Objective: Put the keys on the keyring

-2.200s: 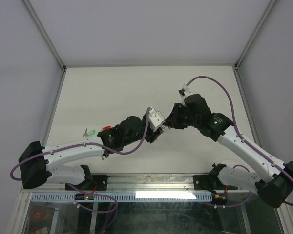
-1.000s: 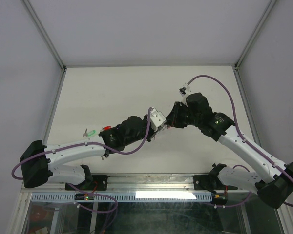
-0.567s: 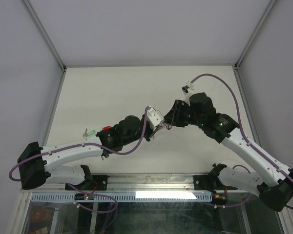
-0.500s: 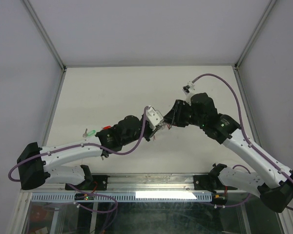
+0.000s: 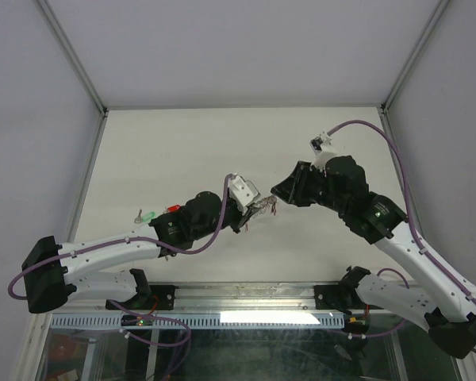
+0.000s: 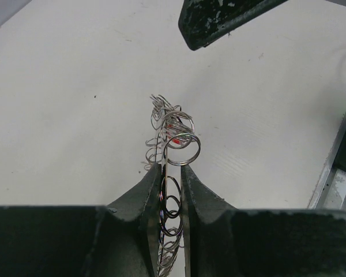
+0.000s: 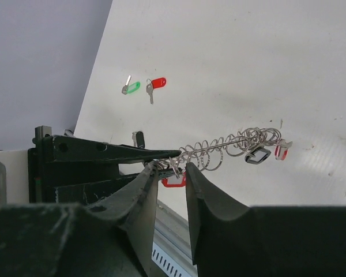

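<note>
The right tool, its fingers a little apart and empty, has drawn back from the keyring, which the left tool stays clamped on above the table, so another key must likely be fetched: a green key and a red key lie there.

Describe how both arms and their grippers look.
Left arm and right arm: white links, black joint housings, a purple cable looping along each. Left gripper and right gripper: two dark, tapering fingers each.
</note>
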Available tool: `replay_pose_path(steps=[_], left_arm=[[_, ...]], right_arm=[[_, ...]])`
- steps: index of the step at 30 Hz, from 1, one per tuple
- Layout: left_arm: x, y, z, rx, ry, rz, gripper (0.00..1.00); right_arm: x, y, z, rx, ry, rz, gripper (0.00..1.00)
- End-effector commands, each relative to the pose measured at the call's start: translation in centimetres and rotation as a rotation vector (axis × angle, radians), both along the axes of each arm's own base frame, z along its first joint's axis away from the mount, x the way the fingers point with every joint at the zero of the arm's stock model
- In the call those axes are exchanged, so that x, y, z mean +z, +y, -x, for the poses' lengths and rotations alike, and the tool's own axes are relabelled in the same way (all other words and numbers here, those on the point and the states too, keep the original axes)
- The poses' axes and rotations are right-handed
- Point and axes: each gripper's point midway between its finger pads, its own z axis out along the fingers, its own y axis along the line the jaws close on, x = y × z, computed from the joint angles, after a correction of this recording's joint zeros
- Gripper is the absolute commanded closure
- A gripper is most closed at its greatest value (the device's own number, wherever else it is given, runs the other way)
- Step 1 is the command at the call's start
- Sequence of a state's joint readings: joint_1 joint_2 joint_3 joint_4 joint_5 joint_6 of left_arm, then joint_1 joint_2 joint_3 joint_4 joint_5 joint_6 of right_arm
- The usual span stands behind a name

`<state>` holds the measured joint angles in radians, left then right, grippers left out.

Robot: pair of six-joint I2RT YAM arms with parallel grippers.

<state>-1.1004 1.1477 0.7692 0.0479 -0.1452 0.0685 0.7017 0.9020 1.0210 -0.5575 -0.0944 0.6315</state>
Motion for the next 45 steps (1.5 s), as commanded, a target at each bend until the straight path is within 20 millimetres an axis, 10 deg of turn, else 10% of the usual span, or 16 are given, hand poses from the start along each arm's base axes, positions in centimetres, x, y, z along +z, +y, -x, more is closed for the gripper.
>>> replay_pose_path(steps=[1, 34, 45], left_arm=[[4.6, -0.6, 0.5, -0.014, -0.038, 0.174, 1.00], [11.8, 2.9, 0.8, 0.097, -0.016, 0.576, 1.00], [11.1, 3.4, 0.9, 0.109, -0.009, 0.566, 1.00]], right_arm=[[1.6, -0.6, -0.3, 0.011, -0.116, 0.000, 0.72], [6.8, 2.9, 4.0, 0.125, -0.305, -0.192, 0.71], [2.7, 0.0, 1.5, -0.144, -0.133, -0.074, 0.70]])
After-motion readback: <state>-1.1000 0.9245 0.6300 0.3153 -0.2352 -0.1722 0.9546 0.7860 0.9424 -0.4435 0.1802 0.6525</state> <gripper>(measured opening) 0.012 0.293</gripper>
